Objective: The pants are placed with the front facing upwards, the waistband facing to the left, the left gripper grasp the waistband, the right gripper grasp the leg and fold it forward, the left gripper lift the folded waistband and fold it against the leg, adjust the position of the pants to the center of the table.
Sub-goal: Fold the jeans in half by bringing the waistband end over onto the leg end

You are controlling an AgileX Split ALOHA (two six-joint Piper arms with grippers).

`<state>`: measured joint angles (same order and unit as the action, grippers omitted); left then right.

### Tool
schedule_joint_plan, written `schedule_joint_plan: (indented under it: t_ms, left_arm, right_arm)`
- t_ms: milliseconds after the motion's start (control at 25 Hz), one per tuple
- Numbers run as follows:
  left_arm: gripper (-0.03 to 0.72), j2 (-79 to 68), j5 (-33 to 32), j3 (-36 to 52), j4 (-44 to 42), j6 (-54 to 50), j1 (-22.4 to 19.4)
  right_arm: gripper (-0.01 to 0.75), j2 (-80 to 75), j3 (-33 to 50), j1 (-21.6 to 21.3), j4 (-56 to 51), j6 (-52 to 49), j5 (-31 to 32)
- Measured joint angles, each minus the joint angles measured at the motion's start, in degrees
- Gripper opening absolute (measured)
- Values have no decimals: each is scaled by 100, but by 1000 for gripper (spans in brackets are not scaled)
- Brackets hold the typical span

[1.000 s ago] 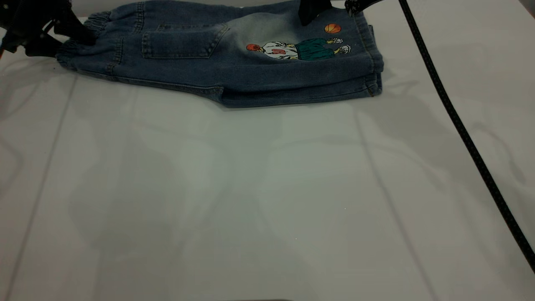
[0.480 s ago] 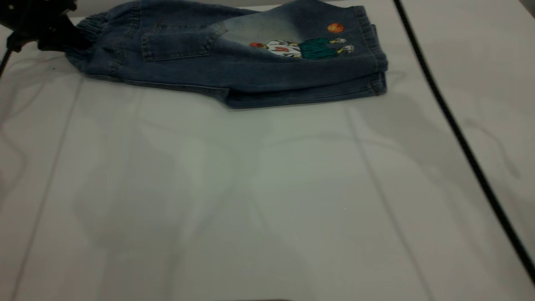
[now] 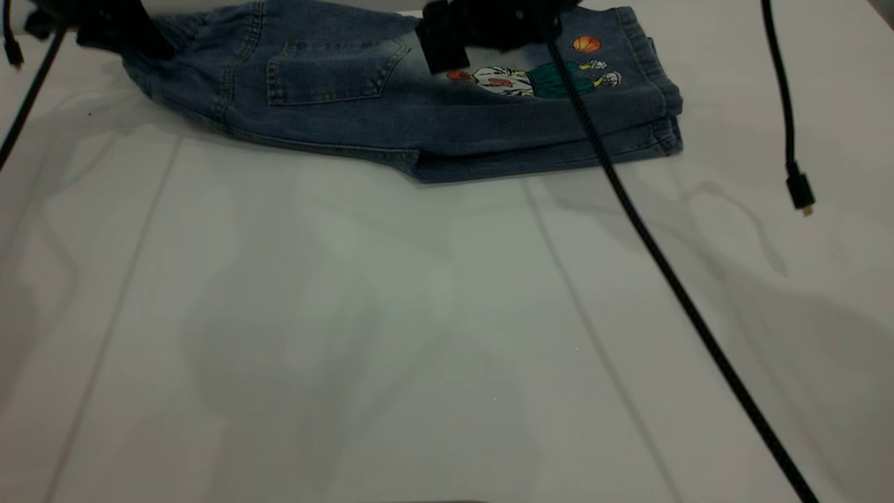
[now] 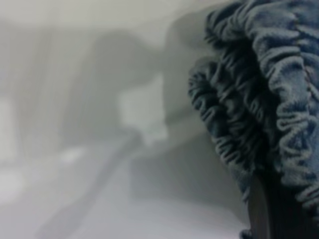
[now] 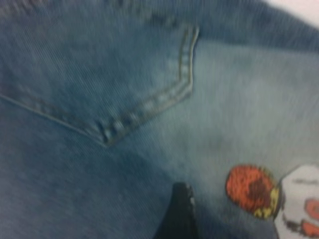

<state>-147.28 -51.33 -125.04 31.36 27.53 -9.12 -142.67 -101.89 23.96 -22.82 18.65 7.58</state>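
Exterior view: pants (image 3: 419,105) at far table (image 3: 349,314) edge; near side open.

Dim, even light is seen, soft arm shadows are cast across the worktop (image 3: 391,314), and both wrist views are blurred.

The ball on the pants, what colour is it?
Orange, the basketball print on the blue pants. Exterior view shows it best.
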Motion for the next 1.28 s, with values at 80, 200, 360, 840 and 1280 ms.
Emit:
schedule_joint_plan:
  t_ms: [80,200,360,840,1280]
  left_arm:
    - [48,156,-38,5,-184,0,94]
    - [48,396,-80,5,-283,0,277]
    - [48,631,-133,5,-314,5,584]
    - [48,842,-196,-363,-338,32,1806]
    - [48,842,-140,-384,-338,41,2353]
  right_arm:
    - [568,-121,-17,0,0,7,76]
    - [549,-211,-18,0,-13,7,240]
    - [524,-234,-23,0,-13,7,449]
    - [515,-205,-215,-5,-63,23,1282]
    - [515,806,-1061,-215,616,-8,3365]
